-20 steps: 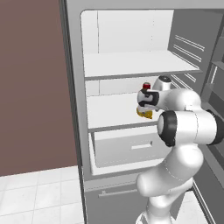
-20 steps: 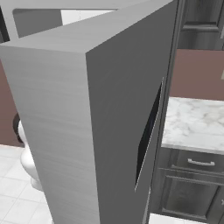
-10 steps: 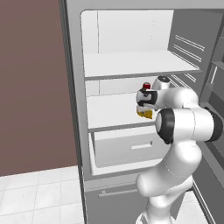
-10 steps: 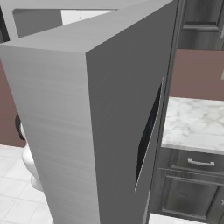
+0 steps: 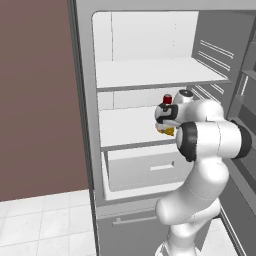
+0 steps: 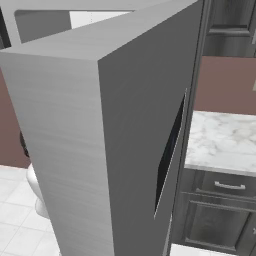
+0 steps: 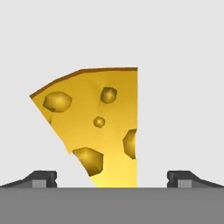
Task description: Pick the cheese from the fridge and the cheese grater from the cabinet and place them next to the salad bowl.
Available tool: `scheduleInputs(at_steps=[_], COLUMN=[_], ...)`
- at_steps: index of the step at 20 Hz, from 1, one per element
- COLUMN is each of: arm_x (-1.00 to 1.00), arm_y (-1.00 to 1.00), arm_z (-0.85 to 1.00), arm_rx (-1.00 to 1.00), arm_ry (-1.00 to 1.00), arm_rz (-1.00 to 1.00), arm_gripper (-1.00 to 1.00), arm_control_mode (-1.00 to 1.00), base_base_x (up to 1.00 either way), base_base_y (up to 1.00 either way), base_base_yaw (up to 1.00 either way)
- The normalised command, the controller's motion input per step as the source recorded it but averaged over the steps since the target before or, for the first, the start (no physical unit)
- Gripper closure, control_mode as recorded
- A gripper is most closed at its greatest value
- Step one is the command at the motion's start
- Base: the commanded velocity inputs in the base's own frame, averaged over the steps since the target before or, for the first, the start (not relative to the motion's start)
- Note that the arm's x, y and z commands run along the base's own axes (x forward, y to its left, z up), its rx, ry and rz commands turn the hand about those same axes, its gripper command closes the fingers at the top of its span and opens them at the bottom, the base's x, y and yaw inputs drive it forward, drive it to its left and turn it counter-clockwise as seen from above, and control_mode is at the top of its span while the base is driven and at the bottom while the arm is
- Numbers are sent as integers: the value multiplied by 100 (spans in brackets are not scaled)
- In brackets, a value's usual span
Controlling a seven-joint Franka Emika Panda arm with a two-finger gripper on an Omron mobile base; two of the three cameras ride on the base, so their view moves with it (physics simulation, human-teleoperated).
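**Open gripper over the cheese in the fridge**

You are looking into the open fridge (image 5: 150, 75), its white shelves and drawer exposed; in the right base view its grey door (image 6: 100, 140) stands across most of the picture, with a marble counter (image 6: 220, 140) and dark drawers (image 6: 225, 190) beyond. Your arm (image 5: 210, 145) reaches onto the middle shelf (image 5: 125, 130). The gripper (image 7: 112, 177) is spread wide, fingertips (image 7: 41, 178) well apart on either side of the cheese (image 7: 98, 127), which lies on that shelf, not pinched. A small red can (image 5: 167, 99) stands just behind the hand.
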Motion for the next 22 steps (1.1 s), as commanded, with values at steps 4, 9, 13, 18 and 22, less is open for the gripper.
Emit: scheduleInputs(at_steps=[4, 9, 13, 18, 22], arm_x=[1, 2, 0, 0, 0], arm_y=[0, 0, 0, 0, 0], arm_z=[-9, 0, 0, 0, 0], arm_rx=[0, 0, 0, 0, 0], arm_ry=[0, 0, 0, 0, 0], arm_rz=[0, 0, 0, 0, 0], arm_gripper=[-100, -100, -100, 100, 100], arm_control_mode=[-100, -100, -100, -100, -100], base_base_x=[0, 0, 0, 0, 0], base_base_y=[0, 0, 0, 0, 0], base_base_yaw=[0, 0, 0, 0, 0])
